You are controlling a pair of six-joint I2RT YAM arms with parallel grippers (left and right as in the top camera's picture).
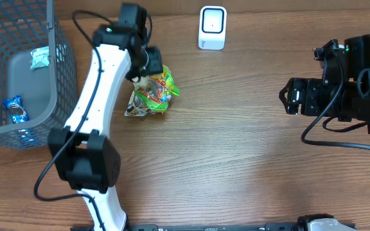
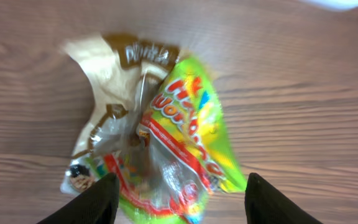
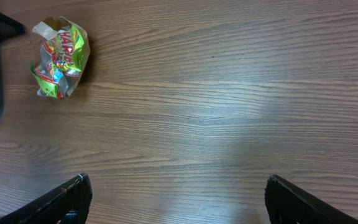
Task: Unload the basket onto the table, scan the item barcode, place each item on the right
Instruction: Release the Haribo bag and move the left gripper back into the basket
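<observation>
from overhead, the crumpled green, yellow and brown plastic snack bag (image 1: 151,95) lies on the brown wooden table (image 1: 236,141) between the grey wire basket (image 1: 63,77) and the white boxy barcode scanner (image 1: 212,27), with the left gripper (image 1: 146,67) at its upper edge and the right gripper (image 1: 288,96) well apart. in the left wrist view the black fingers (image 2: 98,199) stand apart at either side of the bag's near end, not pinching it. in the right wrist view the jaws are spread wide over bare wood, holding nothing, the bag far off at upper left.

Open table (image 1: 236,147) right of candy bag (image 1: 156,93); wire basket (image 1: 60,77) flanks left.
</observation>
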